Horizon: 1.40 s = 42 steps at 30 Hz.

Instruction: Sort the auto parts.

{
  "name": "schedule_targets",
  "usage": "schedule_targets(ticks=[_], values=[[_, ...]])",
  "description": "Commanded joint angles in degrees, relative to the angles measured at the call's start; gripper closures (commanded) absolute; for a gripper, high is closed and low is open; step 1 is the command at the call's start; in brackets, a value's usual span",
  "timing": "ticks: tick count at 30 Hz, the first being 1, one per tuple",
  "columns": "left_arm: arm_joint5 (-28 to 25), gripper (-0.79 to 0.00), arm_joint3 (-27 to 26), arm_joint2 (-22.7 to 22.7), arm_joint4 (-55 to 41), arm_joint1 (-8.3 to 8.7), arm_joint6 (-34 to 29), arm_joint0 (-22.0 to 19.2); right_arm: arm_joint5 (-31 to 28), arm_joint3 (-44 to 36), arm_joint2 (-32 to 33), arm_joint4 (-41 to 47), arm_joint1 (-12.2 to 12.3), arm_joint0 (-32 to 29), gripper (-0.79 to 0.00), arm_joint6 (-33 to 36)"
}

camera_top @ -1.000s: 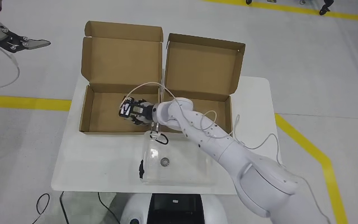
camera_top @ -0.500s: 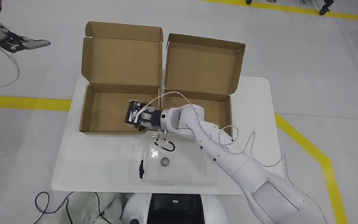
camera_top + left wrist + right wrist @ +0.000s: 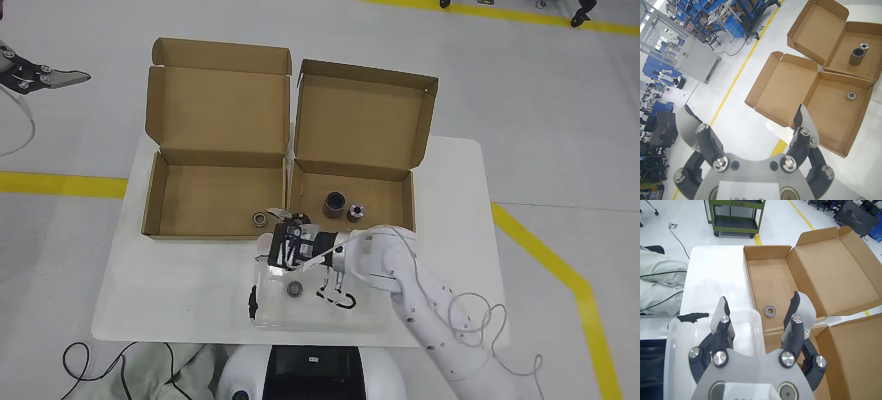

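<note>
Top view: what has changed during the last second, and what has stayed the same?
The right gripper drew back from the left box toward the robot, to above the clear tray. Its fingers are open, and a metal ring lies in the box where the gripper was, apparently let go. The box, the tray and the left gripper stayed put.

Two open cardboard boxes sit side by side along the back of the table (image 3: 450, 200), the left box (image 3: 200, 195) touching the right box (image 3: 385, 200), and a plastic tray (image 3: 365, 310) lies before them at the front edge. A bearing (image 3: 260, 216) lies in the left box near its front right corner. In the right box a sleeve (image 3: 334, 204) stands just left of a bushing (image 3: 355, 210), and another bearing (image 3: 295, 289) lies in the tray's left part.
</note>
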Motion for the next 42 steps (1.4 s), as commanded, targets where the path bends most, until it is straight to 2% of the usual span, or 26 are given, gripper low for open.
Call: schedule_targets(ticks=[1,11,14,15,20,42], values=[[0.00,-0.785,0.00,0.00,0.00,0.00,0.00,0.00,-0.84,-0.90,1.11,-1.66,0.70,-2.17,-0.582,-1.28],[0.00,-0.785,0.00,0.00,0.00,0.00,0.00,0.00,-3.75,-4.06,4.64,-7.40,3.26,-8.79,-0.582,-7.24],[0.00,-0.785,0.00,0.00,0.00,0.00,0.00,0.00,-5.18,-4.20,4.54,-8.85,3.84,-9.83,-0.613,-5.55],[0.00,-0.785,0.00,0.00,0.00,0.00,0.00,0.00,-4.93,-4.51,4.37,-8.34,3.88,-10.16,-0.650,-5.57],[0.00,-0.785,0.00,0.00,0.00,0.00,0.00,0.00,-4.81,-4.34,3.92,-7.99,4.09,-10.31,-0.579,-6.31],[0.00,-0.785,0.00,0.00,0.00,0.00,0.00,0.00,-4.81,-4.34,3.92,-7.99,4.09,-10.31,-0.579,-6.31]])
